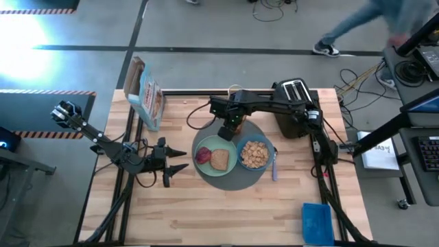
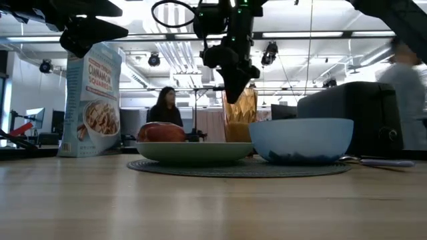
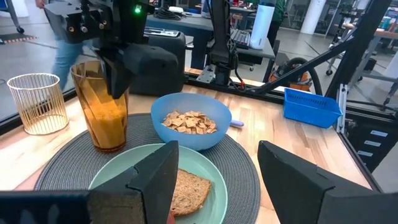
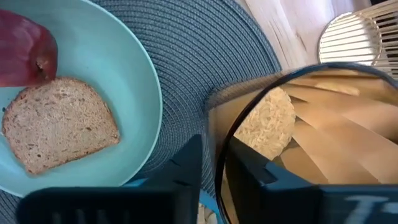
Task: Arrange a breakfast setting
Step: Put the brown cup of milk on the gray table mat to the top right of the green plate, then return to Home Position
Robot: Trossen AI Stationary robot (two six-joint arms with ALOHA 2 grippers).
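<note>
A round dark-grey mat (image 1: 241, 180) lies mid-table. On it sit a pale green plate (image 1: 214, 173) with a brown toast slice (image 1: 219, 159) and a small red food piece (image 1: 204, 155), a blue bowl (image 1: 255, 154) of cereal squares (image 3: 189, 121), and an amber glass (image 3: 102, 118) standing upright at the mat's far edge. My right gripper (image 1: 228, 129) is above the glass and shut on its rim. My left gripper (image 1: 177, 165) is open and empty, left of the plate, pointing at it. My right gripper holds the amber glass by its rim wall (image 4: 219, 134), on the side toward the plate. One finger (image 4: 267, 177) is inside the glass and one (image 4: 186, 165) outside. The fingers come from above, pointing down. The glass stands upright with its base on the mat (image 3: 74, 168).
A cereal box (image 1: 145, 92) stands at the far left. A black toaster (image 1: 295, 106) and a wire cup (image 3: 37, 102) are at the far edge. A blue utensil (image 1: 274, 165) lies right of the bowl, a blue tray (image 1: 317, 221) near right. A person walks beyond the table.
</note>
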